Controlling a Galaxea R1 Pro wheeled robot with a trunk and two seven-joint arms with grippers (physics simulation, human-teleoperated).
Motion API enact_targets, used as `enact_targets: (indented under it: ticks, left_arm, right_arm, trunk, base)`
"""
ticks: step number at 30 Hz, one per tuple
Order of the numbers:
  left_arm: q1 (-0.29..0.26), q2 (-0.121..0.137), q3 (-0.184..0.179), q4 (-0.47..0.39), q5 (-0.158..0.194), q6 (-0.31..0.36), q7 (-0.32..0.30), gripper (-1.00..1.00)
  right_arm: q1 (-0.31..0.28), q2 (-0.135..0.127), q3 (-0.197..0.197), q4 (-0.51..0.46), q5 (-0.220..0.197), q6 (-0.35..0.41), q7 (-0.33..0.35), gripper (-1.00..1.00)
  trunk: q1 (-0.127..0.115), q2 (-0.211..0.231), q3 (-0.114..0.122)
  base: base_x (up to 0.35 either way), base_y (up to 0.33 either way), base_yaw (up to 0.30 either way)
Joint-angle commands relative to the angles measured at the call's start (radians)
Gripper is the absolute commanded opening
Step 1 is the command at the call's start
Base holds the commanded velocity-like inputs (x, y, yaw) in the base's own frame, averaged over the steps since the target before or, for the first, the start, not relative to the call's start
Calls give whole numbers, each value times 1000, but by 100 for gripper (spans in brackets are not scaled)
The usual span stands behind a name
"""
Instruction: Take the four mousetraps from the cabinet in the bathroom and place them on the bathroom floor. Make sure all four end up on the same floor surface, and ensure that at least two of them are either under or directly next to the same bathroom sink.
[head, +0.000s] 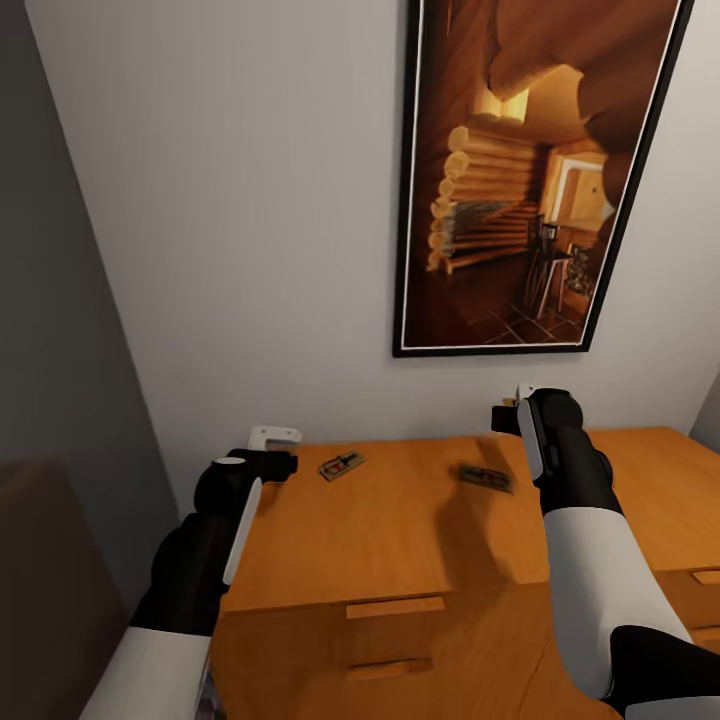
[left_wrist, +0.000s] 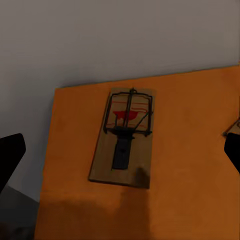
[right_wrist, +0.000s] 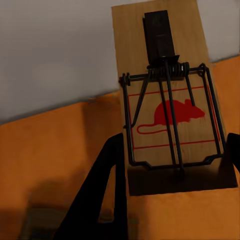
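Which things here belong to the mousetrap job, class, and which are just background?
Belongs to the job:
- mousetrap held in the right pincer
- mousetrap lying near the left pincer
- mousetrap lying mid-top
- cabinet

Just there:
- framed log-cabin picture
- white wall

- A tall framed picture (head: 540, 170) hangs on the wall, its black frame and thin white border around a warm brown log-cabin interior with stacked logs and a tiled floor.
- The pale grey wall (head: 250, 220) behind it is plain and bare.
- A darker grey wall (head: 50, 300) meets it at the left corner.
- A blurred brown shape (head: 40, 600) sits at lower left; what it is cannot be told.
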Motion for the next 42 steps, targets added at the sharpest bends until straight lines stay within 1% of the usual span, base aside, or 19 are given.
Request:
enact_targets:
  ticks: [1,7,17,19,20,21,22,23,25,26,27,30,37,41,42]
  left_arm:
    - [-1,0,2,-1,-4,5,1,100]
    - [-1,0,12,-1,-5,4,0,100]
    - [-1,0,15,-1,-5,6,2,100]
    - [-1,0,15,-1,-5,6,2,100]
    - [-1,0,15,-1,-5,6,2,100]
    - [-1,0,16,-1,-5,6,2,100]
    - [-1,0,16,-1,-5,6,2,100]
    - [-1,0,16,-1,-5,6,2,100]
    - [-1,0,16,-1,-5,6,2,100]
    - [-1,0,16,-1,-5,6,2,100]
    - [-1,0,16,-1,-5,7,2,100]
    - [-1,0,15,0,-4,8,1,100]
    - [-1,5,18,3,0,15,0,100]
    - [-2,13,27,0,3,52,-1,100]
    - [-2,14,29,-1,3,71,-1,100]
  right_arm:
    - [-1,1,-2,-1,8,4,5,-100]
    - [-1,0,-3,0,8,4,5,-100]
    - [0,-3,-6,6,7,4,5,-100]
    - [1,-24,-8,9,7,4,5,-100]
    - [2,-45,-9,10,6,4,5,-100]
    - [2,-57,-9,10,6,4,6,-100]
    - [4,-82,-10,11,4,4,8,-100]
    - [6,-95,-10,12,3,4,9,-100]
    - [14,-144,-18,21,1,4,12,-100]
    - [17,-165,-30,25,0,4,13,-100]
    - [19,-186,-53,28,-1,4,13,-100]
    - [21,-201,-79,31,-2,4,14,-100]
    - [22,-207,-91,32,-3,4,15,-100]
    - [22,-208,-92,32,-4,4,20,-100]
    - [22,-208,-92,32,-4,4,21,-100]
  trunk:
    - [1,-1,-1]
    - [1,-1,-1]
    - [1,-1,-1]
    - [1,-1,-1]
    - [1,-1,-1]
    - [1,-1,-1]
    - [1,-1,-1]
    - [1,-1,-1]
    - [1,-1,-1]
    - [1,-1,-1]
    - [1,-1,-1]
    - [1,-1,-1]
    - [1,-1,-1]
    - [1,-1,-1]
    - [1,-1,-1]
  base:
    - [311,0,0]
    - [250,0,0]
    - [39,0,0]
    - [3,0,0]
    - [1,0,0]
    - [1,0,0]
    - [0,0,0]
    - [0,0,0]
    - [0,0,0]
    - [0,0,0]
    - [0,0,0]
    - [0,0,0]
    - [0,0,0]
    - [0,0,0]
    - [0,0,0]
